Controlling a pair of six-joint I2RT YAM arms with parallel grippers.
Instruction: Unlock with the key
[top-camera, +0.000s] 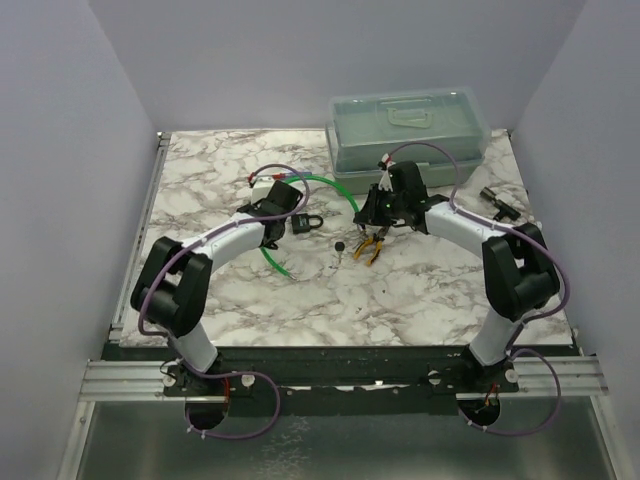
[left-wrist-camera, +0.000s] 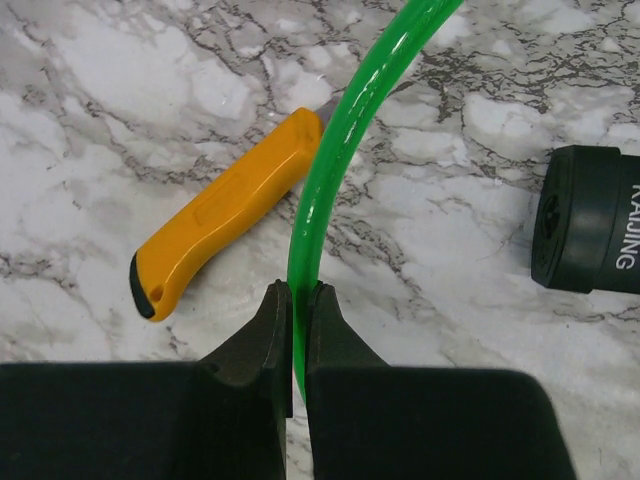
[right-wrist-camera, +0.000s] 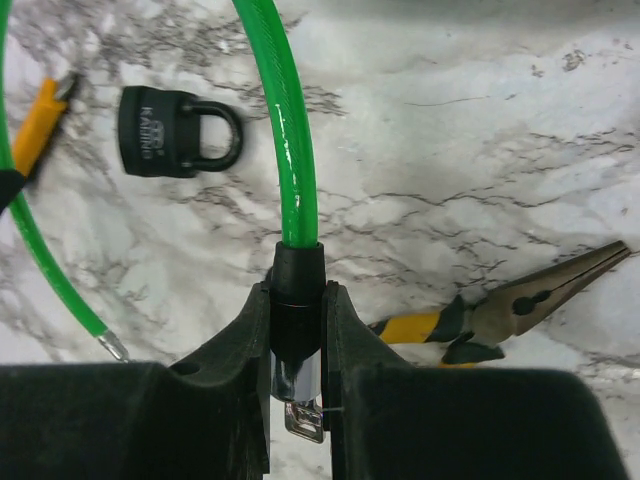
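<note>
The tiny key (top-camera: 340, 248), with a dark round head, lies on the marble table (top-camera: 430, 290) just left of the yellow-handled pliers (top-camera: 372, 245); neither wrist view shows it. A black padlock (top-camera: 305, 222) (right-wrist-camera: 175, 131) lies with its shackle closed between the two arms. A green cable (top-camera: 330, 185) arcs between the grippers. My left gripper (left-wrist-camera: 298, 290) is shut on the thin green cable (left-wrist-camera: 330, 160) near its bare end. My right gripper (right-wrist-camera: 297, 290) is shut on the cable's black end fitting (right-wrist-camera: 297, 290), from which a silver tab sticks out behind the fingers.
An orange-handled tool (left-wrist-camera: 220, 215) lies left of the cable, close to the left fingers. The pliers (right-wrist-camera: 500, 315) rest near the right gripper. A clear green toolbox (top-camera: 408, 130) stands at the back, and a small black object (top-camera: 495, 197) lies at the right.
</note>
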